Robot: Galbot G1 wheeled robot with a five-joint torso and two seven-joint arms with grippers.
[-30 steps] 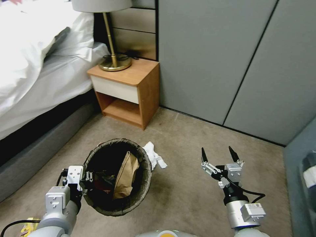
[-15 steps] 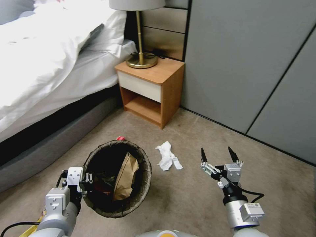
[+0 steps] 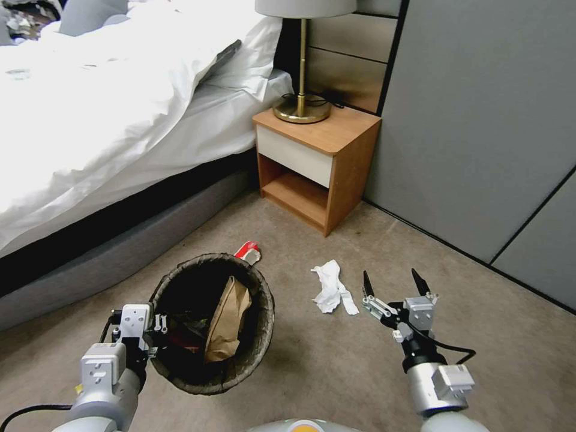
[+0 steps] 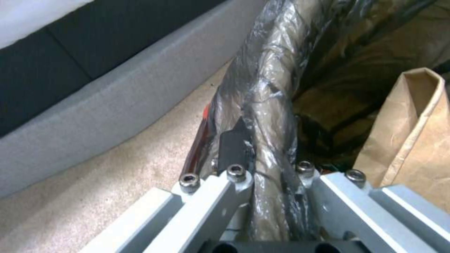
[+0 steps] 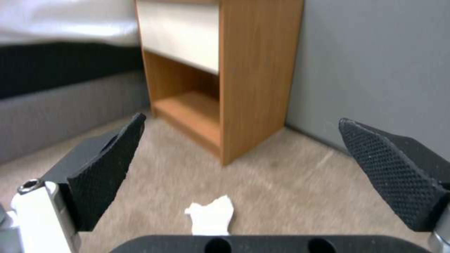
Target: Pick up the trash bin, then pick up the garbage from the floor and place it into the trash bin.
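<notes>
- Turned left since a second ago: red packet [image 3: 248, 252] newly visible beyond trash bin [image 3: 211, 324].
- Left gripper [image 3: 157, 339] clamped on bin rim.
- Right gripper [image 3: 393, 282] spread wide, beside tissue [image 3: 332, 287] on carpet [image 3: 336, 372].

A bedroom: a bed [image 3: 120, 120] with white bedding, a wooden nightstand [image 3: 315, 165] bearing a brass lamp [image 3: 302, 66], carpeted floor [image 3: 336, 360].

I get bright, blown-out glare off the white bedding [image 3: 90, 108]; the carpet [image 3: 336, 372] is evenly lit. My right wrist feed is soft and blurred in the background.
</notes>
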